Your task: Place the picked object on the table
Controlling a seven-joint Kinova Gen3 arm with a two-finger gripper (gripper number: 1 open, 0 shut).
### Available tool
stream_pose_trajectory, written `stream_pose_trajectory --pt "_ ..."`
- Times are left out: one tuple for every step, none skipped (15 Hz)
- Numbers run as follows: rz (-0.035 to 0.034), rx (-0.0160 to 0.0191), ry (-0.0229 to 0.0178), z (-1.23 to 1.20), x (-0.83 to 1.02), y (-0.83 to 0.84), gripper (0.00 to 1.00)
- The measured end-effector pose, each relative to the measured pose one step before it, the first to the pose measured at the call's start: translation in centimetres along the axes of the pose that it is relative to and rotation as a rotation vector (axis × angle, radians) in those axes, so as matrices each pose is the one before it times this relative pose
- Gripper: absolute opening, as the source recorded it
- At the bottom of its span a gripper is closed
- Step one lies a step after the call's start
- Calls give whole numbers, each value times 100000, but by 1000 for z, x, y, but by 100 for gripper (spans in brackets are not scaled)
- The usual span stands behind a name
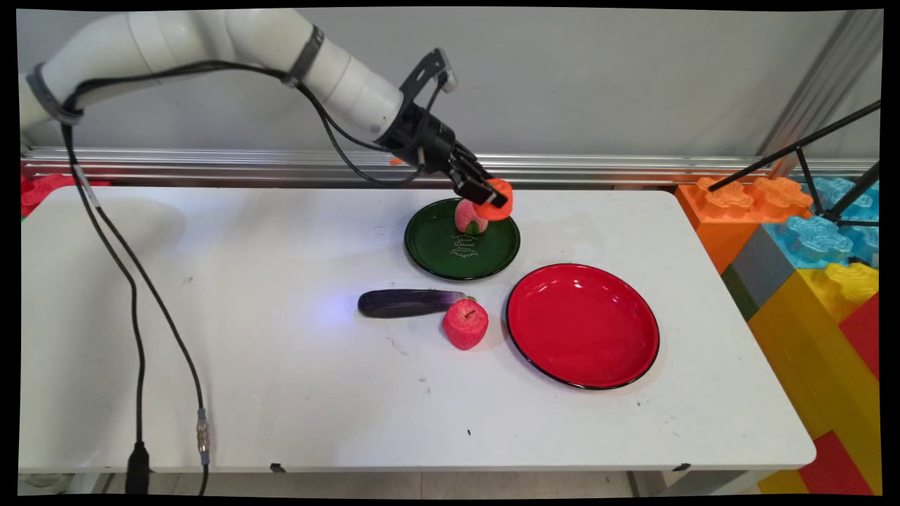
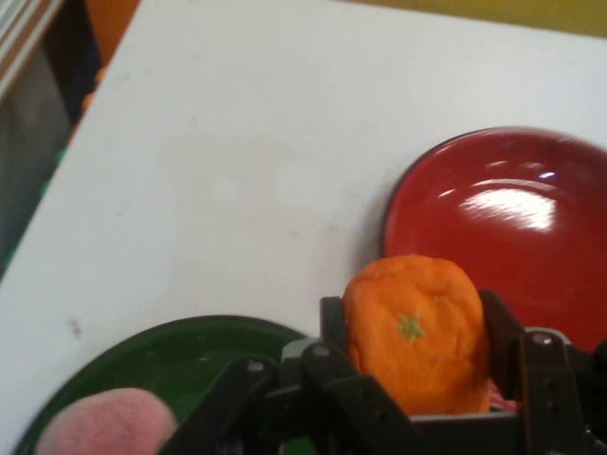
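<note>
Orange: an orange toy fruit [image 1: 500,199] with a small green star-shaped mark on its face is sitting between the fingers of the gripper [image 1: 492,199], lifted clear of the table [image 1: 281,393].
Gripper: the black two-finger gripper is clamping the orange from both sides; in the hand view a finger [image 2: 334,327] is pressing against each flank of the fruit [image 2: 417,332].
Position of orange: it is hanging above the far right rim of the green plate [image 1: 436,246], not touching the plate.
Green plate: it is lying toward the far side of the table, with pale lettering on its inner face.
Peach: a pink toy peach [image 1: 469,216] is resting on the green plate, just beside and below the held orange; whether the two are touching cannot be told.
Red plate: a red plate [image 1: 583,327] with a black rim is lying nearer the camera, to the right of the green plate, close to it but apart.
Eggplant: a dark purple eggplant [image 1: 404,303] is lying flat on the table, in front of the green plate.
Apple: a red toy apple [image 1: 465,323] is standing at the right end of the eggplant, touching it or nearly so, just left of the red plate.
Blocks: large orange, blue, yellow and red building blocks [image 1: 815,267] are stacked beyond the right end of the table.
</note>
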Motion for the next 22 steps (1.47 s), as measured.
stream_pose_trajectory --pt "-600 -1011 94 -357 191 428 0" --pt "-843 -2081 -139 -530 203 726 0" --pt "-530 -1914 -169 -417 118 686 0" --pt "-524 -2709 -442 -504 27 921 0" --pt "-195 -3339 -682 -512 -19 1133 0" --pt "21 -2951 -713 -367 -74 1011 0" --pt "315 -3562 -975 -376 -157 1169 0" --pt "552 -3511 -1047 -310 -196 1148 0" --pt "672 -2980 -934 -223 -188 997 0" --pt "1286 -3515 -1337 -216 -282 1107 0" --pt "1642 -3315 -1473 -195 -326 1051 0" --pt "1641 -2662 -1384 -133 -297 836 0" --pt "2001 -2443 -1690 -120 -363 752 0" --pt "2399 -2529 -2041 -99 -441 760 0" --pt "2416 -2118 -2226 -71 -481 621 0" --pt "2460 -1810 -2141 -41 -517 501 0" --pt "1426 -851 -1369 7 -336 238 0" --pt "1708 -924 -1995 36 -490 245 0" --pt "1707 -703 -1949 81 -509 220 0" --pt "1894 -361 -2289 179 -674 135 0" --pt "2006 389 -2083 276 -687 -8 0" --pt "1567 679 -1661 299 -612 -69 0"
